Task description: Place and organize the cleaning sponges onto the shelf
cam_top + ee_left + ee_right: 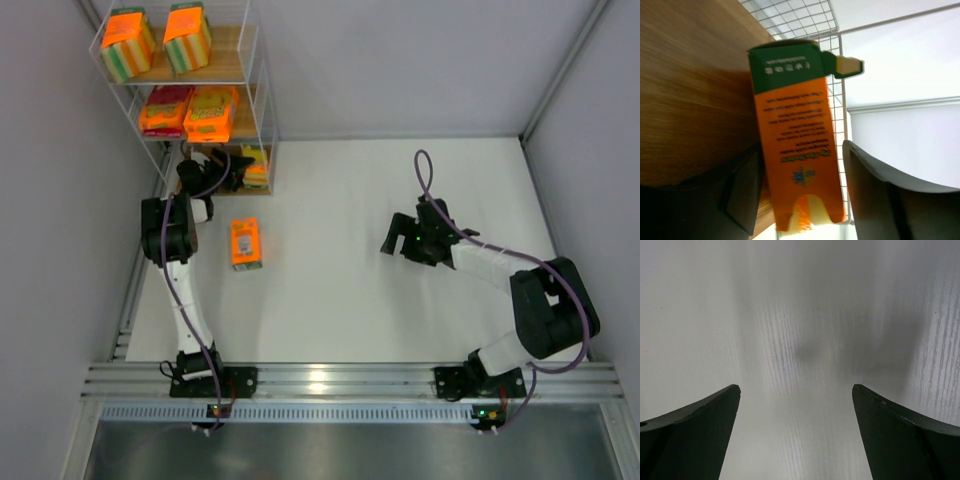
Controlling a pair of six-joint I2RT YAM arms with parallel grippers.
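Note:
The shelf [262, 90] stands at the table's far left corner. Two blocky sponge packs [128, 45] [188, 38] sit on its top board and two flat ones [166, 110] [210, 113] on the middle board. My left gripper [235, 172] reaches into the bottom level, where an orange pack [795, 140] stands on the wooden board [690, 100] against the wire side. The pack sits between the fingers of my left gripper [802, 150], which is open, with a thin gap at the right finger [875, 190]. Another pack [245, 243] lies on the table. My right gripper [400, 240] [796, 387] is open and holds nothing.
White walls close in the table on the left, back and right. An aluminium rail [330, 380] carries both arm bases along the near edge. The lone pack on the table lies just right of the left arm's elbow [165, 230].

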